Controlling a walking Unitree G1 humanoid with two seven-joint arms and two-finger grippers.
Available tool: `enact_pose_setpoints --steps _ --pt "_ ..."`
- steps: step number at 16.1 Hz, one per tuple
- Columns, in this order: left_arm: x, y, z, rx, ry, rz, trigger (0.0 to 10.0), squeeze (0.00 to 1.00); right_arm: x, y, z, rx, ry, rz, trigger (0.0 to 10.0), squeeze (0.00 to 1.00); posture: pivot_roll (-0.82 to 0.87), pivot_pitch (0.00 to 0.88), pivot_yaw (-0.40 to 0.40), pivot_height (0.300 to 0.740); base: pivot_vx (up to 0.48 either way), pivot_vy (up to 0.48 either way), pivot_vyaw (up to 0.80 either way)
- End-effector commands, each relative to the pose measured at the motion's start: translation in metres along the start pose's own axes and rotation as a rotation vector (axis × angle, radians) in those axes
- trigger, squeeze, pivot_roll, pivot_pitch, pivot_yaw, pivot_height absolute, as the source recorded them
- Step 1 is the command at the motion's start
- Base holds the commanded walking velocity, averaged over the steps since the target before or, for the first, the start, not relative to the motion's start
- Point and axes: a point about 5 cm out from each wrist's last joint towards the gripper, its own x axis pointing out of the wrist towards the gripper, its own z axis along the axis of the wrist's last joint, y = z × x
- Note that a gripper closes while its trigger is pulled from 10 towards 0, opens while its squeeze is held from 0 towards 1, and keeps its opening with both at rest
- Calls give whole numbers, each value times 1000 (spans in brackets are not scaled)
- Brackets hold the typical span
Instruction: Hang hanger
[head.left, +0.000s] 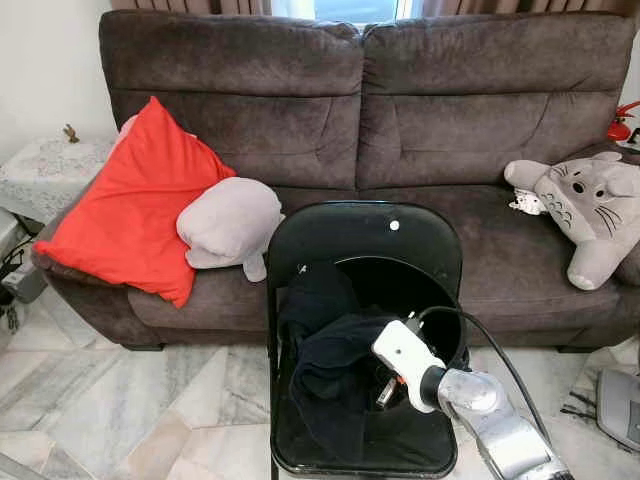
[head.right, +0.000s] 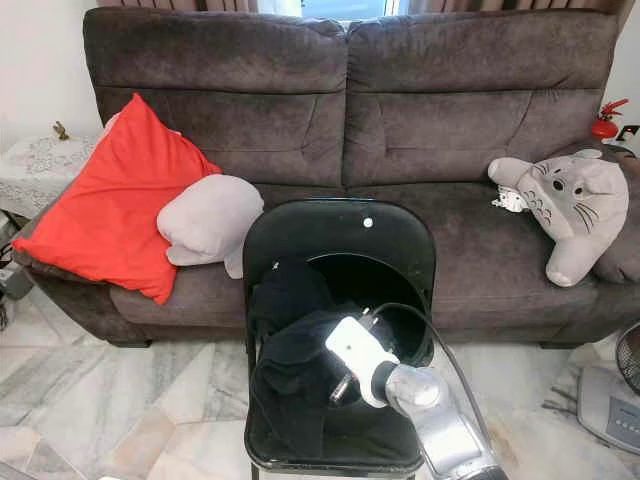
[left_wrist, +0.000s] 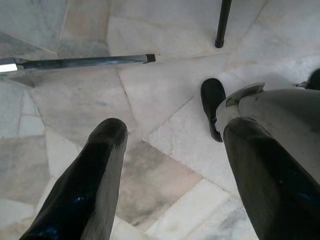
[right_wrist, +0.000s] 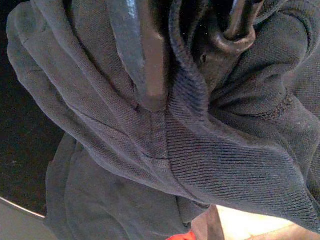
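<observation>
A dark garment (head.left: 325, 365) lies heaped in and over a black bucket on the seat of a black folding chair (head.left: 365, 235) that stands in front of the sofa. My right gripper (head.left: 385, 392) reaches down into the heap from the right. In the right wrist view, one black finger (right_wrist: 145, 55) presses on the cloth and the ribbed collar fold (right_wrist: 187, 95) is bunched against it. A dark rounded piece (right_wrist: 240, 30) pokes out of the cloth beside it; I cannot tell whether it is a hanger. My left gripper (left_wrist: 170, 165) hangs open over the floor, holding nothing.
A brown sofa (head.left: 360, 110) is behind the chair, with a red cushion (head.left: 135, 200), a grey pillow (head.left: 230, 225) and a grey plush toy (head.left: 590, 205). A side table (head.left: 45, 165) stands at the left. The floor is marble (head.left: 120, 400). My foot (left_wrist: 212, 105) shows by a metal bar (left_wrist: 85, 62).
</observation>
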Motion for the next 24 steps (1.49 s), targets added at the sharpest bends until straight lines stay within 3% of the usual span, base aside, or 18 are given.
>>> enact_pose_setpoints --steps 1,5,9,10,12,14,17,21,23,24 --pt "-2 1 -8 3 23 -2 10000 0 1 3 -1 9 -1 4 0 0 14 84 44 740 0 0 0" --pt "1 -14 -7 4 25 -15 10000 0 -1 -3 -2 57 -13 -58 0 0 12 84 44 740 0 0 0" --pt "2 -18 -4 4 19 -18 10000 0 -6 -19 2 149 -60 -214 0 0 8 84 45 740 0 0 0" --pt "2 -18 -4 4 18 -17 10000 0 -12 -34 10 191 -117 -339 0 0 8 84 46 740 0 0 0" --pt "2 -18 -4 4 18 -16 10000 0 -19 -48 22 261 -196 -444 0 0 6 84 47 740 0 0 0" --pt "3 -22 -3 7 17 -21 10000 0 -32 -64 51 343 -361 -552 0 0 -5 82 54 740 0 0 0" --pt "5 -36 2 15 10 -39 10000 0 -38 -70 78 387 -483 -560 0 0 -11 81 57 740 0 0 0" --pt "9 -60 16 19 -11 -62 10000 0 -47 -79 99 379 -549 -609 0 0 -13 76 58 740 0 0 0" --pt "10 -66 18 19 -12 -66 10000 0 -52 -84 104 373 -570 -640 0 0 -14 74 58 740 0 0 0" --pt "10 -66 18 19 -10 -66 10000 0 -57 -85 110 386 -630 -635 0 0 -15 72 57 740 0 0 0"
